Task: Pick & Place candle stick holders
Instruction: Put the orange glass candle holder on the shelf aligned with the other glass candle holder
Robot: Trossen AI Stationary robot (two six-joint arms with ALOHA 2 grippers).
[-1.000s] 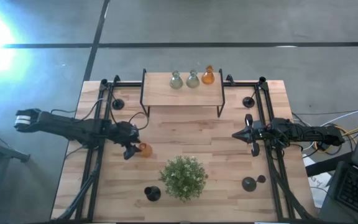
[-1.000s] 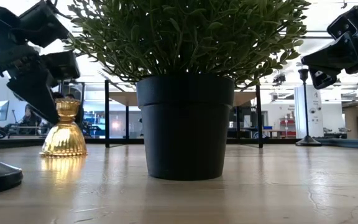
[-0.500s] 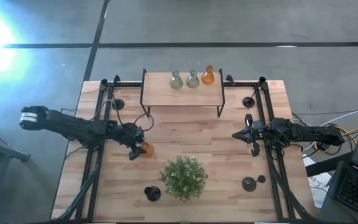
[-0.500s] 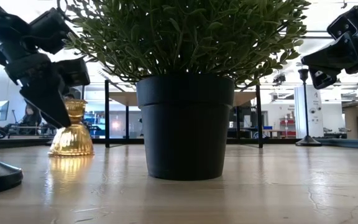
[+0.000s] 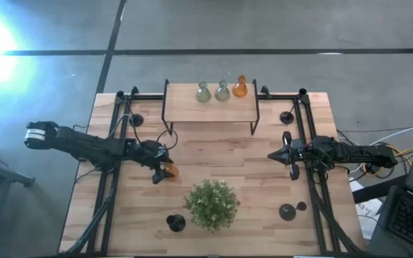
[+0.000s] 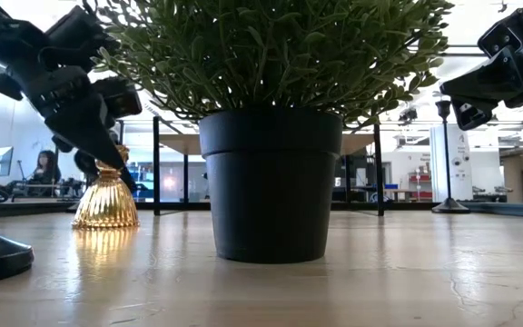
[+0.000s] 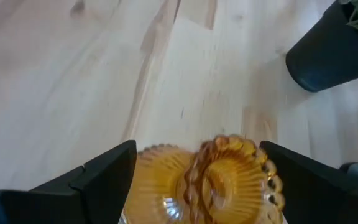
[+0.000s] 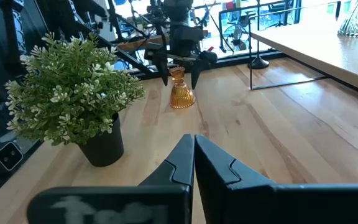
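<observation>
Several black candle stick holders stand on their round bases on the wooden table: far left (image 5: 136,120), far right (image 5: 287,117), near left (image 5: 176,223), near right (image 5: 287,211). No gripper is at any of them. My left gripper (image 5: 162,172) is open, slanting down, with its fingers on either side of an orange ribbed glass vase (image 7: 219,186) that stands upright on the table left of the middle. My right gripper (image 5: 272,155) waits shut above the table's right side. My left gripper has one finger (image 7: 107,171) on each side of the orange vase's neck (image 8: 179,76), coming from the table's left. Whether a finger touches the glass I cannot tell. The vase stands on its own base on the table.
A potted green plant (image 5: 211,204) stands near the front middle, right of the vase. A raised wooden shelf (image 5: 192,109) at the far edge carries three small glass vases (image 5: 222,91). Black frame rails (image 5: 113,186) run along both sides.
My left gripper has moved toward the table's right and a little down, and tipped further down, so that its fingers now stand around the orange vase. Its fingers have spread a little wider. The vase has slid slightly toward the table's right.
</observation>
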